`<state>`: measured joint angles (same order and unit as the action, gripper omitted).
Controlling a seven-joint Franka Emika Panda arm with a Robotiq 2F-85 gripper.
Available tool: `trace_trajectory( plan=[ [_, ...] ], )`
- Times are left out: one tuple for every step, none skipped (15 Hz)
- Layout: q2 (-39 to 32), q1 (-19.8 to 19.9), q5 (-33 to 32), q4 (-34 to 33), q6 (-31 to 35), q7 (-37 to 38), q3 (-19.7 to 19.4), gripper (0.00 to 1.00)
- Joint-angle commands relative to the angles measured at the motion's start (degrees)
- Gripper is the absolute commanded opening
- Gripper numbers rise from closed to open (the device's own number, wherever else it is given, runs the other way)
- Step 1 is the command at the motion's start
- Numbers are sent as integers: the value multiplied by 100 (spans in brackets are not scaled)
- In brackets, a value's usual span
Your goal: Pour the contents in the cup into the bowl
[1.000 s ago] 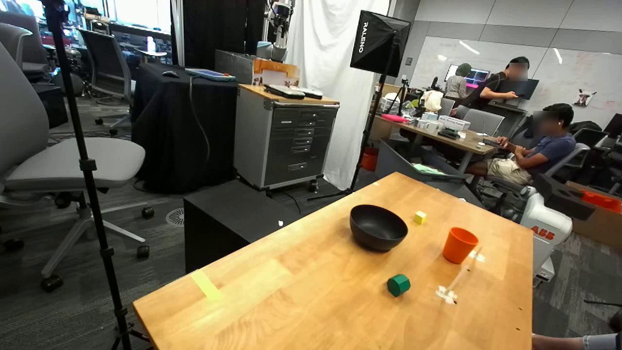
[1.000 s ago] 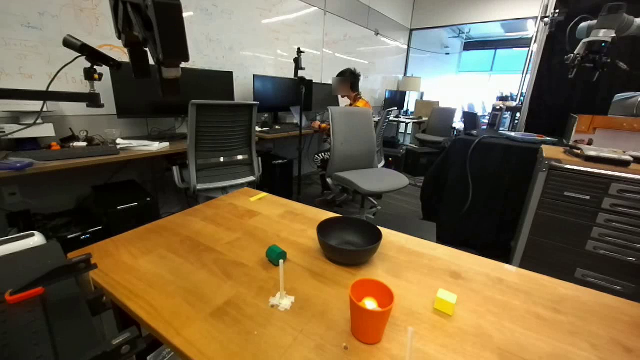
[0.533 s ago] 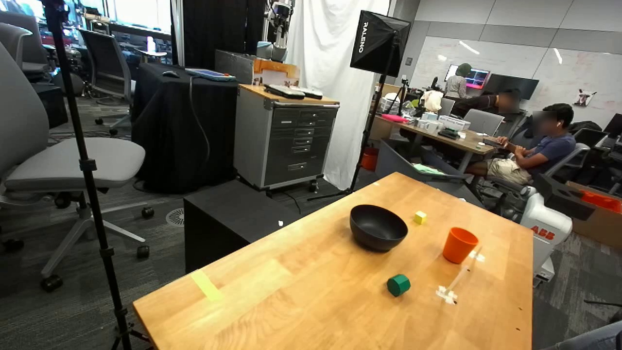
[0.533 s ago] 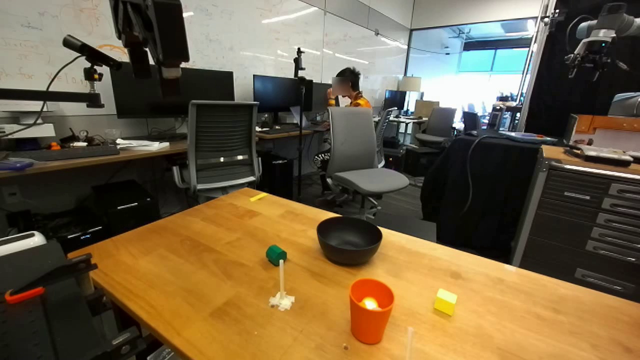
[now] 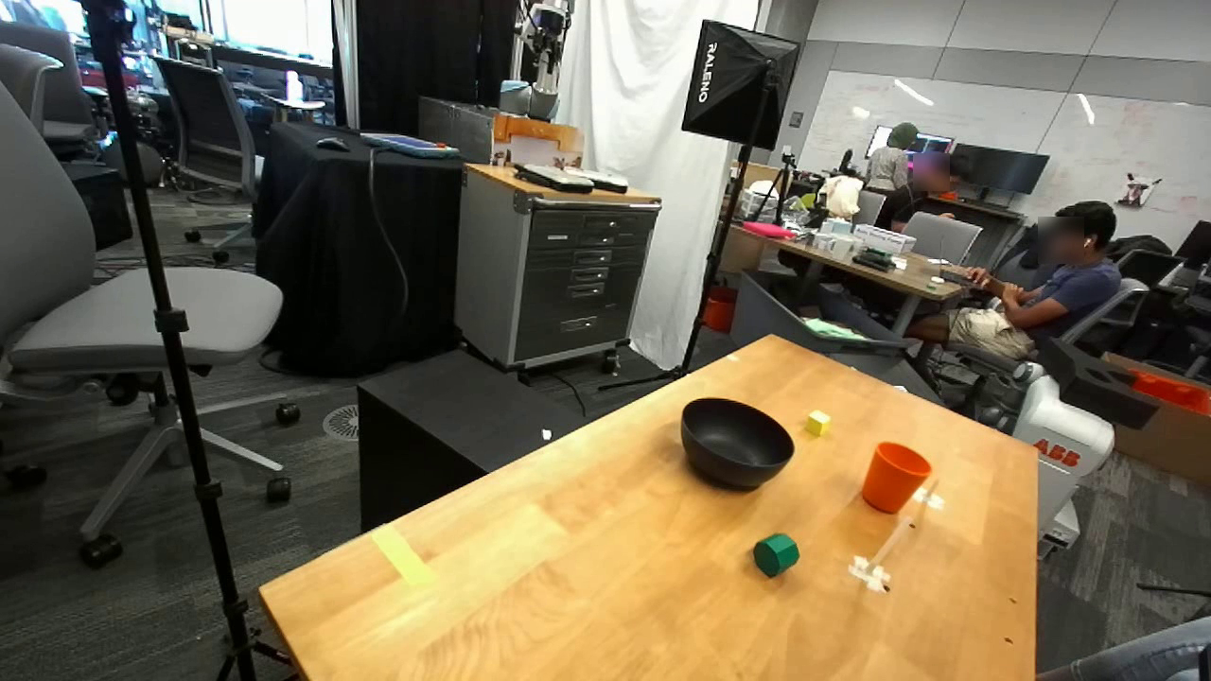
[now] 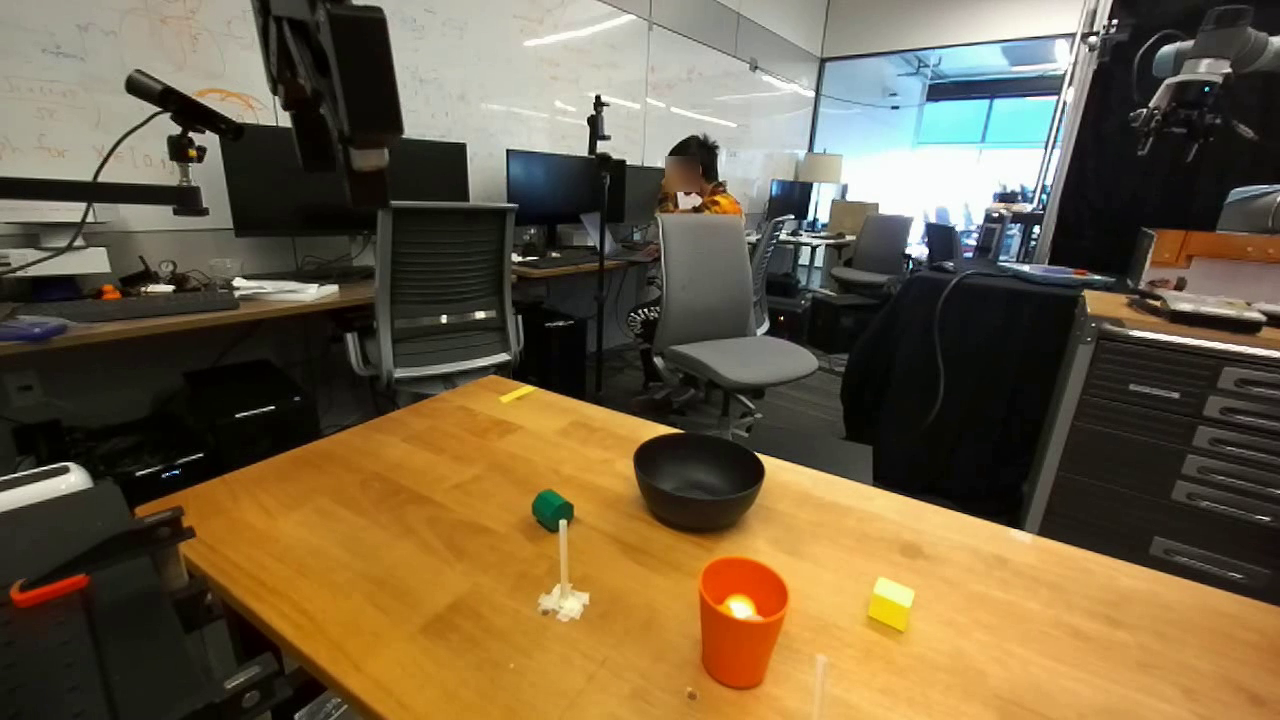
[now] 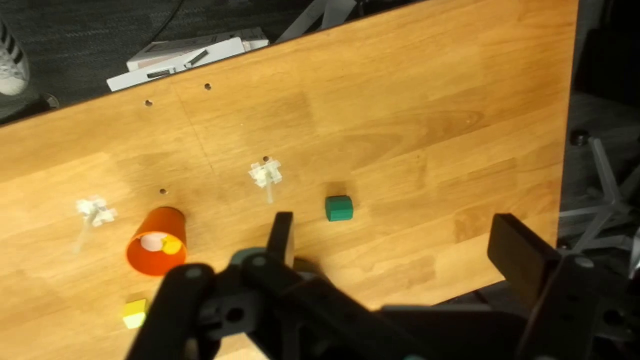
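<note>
A robot pincer (image 7: 392, 235), spread wide apart and gripping nothing, hangs over a wooden table (image 6: 430, 490). An orange cup (image 6: 740, 652) stands upright on it, the contents (image 7: 156, 242) inside; beyond, in an exterior view, sits a black bowl (image 6: 698, 507) with nothing visible in it. The pour appears not yet begun: grasping, lifting and tipping all remain.

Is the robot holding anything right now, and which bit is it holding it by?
Nothing is held. The gripper is wide open with nothing between its jaws, and the orange cup stands upright on the wooden table.
</note>
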<state>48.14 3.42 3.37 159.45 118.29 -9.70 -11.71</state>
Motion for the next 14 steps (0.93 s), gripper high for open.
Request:
trace_trajectory(
  plan=[
    [-592,461,-119,-34,790,191,-84,100],
    [-774,587,-138,-68,1011,240,-116,100],
    [-1014,721,-167,-129,1234,271,-174,100],
    [-1204,831,-186,-171,1428,296,-215,100],
    [-1458,922,-178,-244,1649,280,-291,100],
    [-1671,971,-137,-304,1841,222,-370,100],
    [-1901,981,-57,-376,2031,132,-485,100],
    [-2117,980,-11,-457,2196,84,-554,100],
    [-2331,970,43,-541,2311,53,-636,100],
    [-2542,936,107,-640,2412,33,-703,100],
    [-2734,889,192,-743,2516,-32,-786,100],
    [-2896,871,272,-853,2586,-46,-825,100],
    [-3045,859,357,-974,2624,-89,-857,100],
    [-3206,853,441,-1126,2632,-107,-875,100]
  ],
)
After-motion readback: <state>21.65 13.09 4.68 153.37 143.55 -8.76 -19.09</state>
